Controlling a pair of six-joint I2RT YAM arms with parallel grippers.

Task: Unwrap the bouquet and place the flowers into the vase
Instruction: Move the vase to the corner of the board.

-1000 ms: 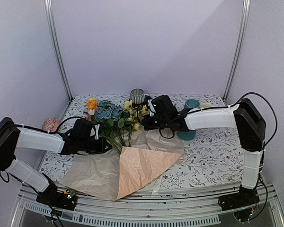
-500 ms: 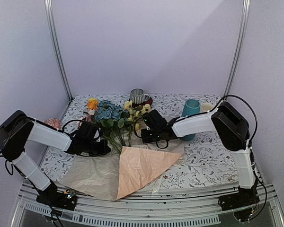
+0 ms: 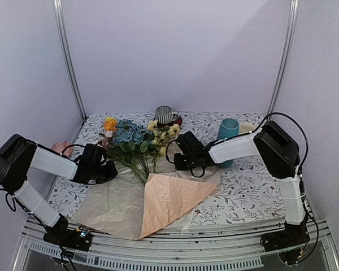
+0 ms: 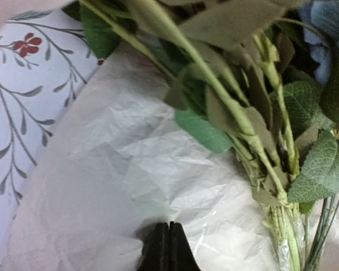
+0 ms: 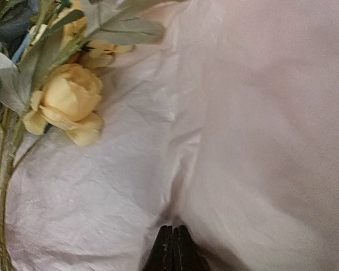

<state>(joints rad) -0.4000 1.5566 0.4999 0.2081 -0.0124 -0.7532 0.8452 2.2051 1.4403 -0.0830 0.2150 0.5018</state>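
The bouquet lies unwrapped: the flowers (image 3: 137, 142) rest with stems on the spread wrapping paper (image 3: 168, 197), blooms toward the back. The teal vase (image 3: 228, 132) stands upright at the back right. My left gripper (image 3: 114, 171) is shut, its tips (image 4: 169, 226) low over the white tissue (image 4: 118, 164) just left of the green stems (image 4: 260, 141); I cannot tell if paper is pinched. My right gripper (image 3: 177, 160) is shut (image 5: 173, 228) on a raised crease of the pale paper (image 5: 243, 113), right of a yellow rose (image 5: 68, 104).
A striped grey cup (image 3: 164, 114) stands behind the blooms and a cream mug (image 3: 247, 127) behind the vase. A pink object (image 3: 61, 148) lies at the left edge of the floral tablecloth (image 3: 254, 180). Metal posts rise at both back corners.
My right arm came down from near the cup to the paper beside the stems and its jaws closed there. My left gripper, still shut, slid left away from the stems.
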